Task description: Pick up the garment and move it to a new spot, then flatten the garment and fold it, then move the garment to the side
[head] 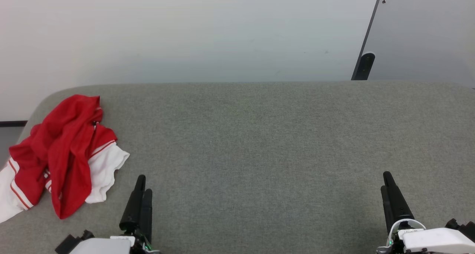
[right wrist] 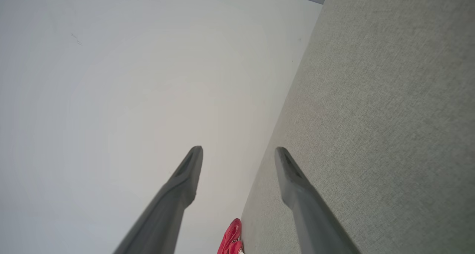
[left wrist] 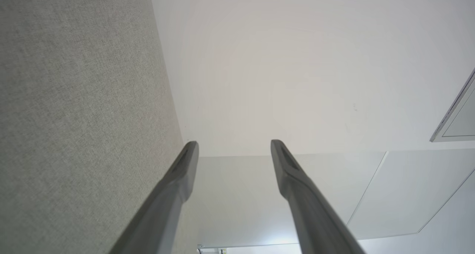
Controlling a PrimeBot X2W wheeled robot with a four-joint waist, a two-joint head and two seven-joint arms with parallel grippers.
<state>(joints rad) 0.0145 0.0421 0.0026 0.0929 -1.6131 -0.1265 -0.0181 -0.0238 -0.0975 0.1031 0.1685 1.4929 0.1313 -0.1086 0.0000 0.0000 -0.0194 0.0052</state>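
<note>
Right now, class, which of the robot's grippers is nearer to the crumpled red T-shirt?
Left. The left gripper sits just beside the garment, off its near corner. The right gripper rests far across the grey surface, on the opposite side.

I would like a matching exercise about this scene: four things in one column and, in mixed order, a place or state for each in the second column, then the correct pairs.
Column 1
1. garment
2. left gripper
3. right gripper
4. table

Column 2
A. open, at the lower right of the head view
B. crumpled in a heap at the left end of the table
C. covered in grey fabric, bare in the middle
D. open, nearest to the heap, not touching it

Pairs: 1-B, 2-D, 3-A, 4-C
</note>
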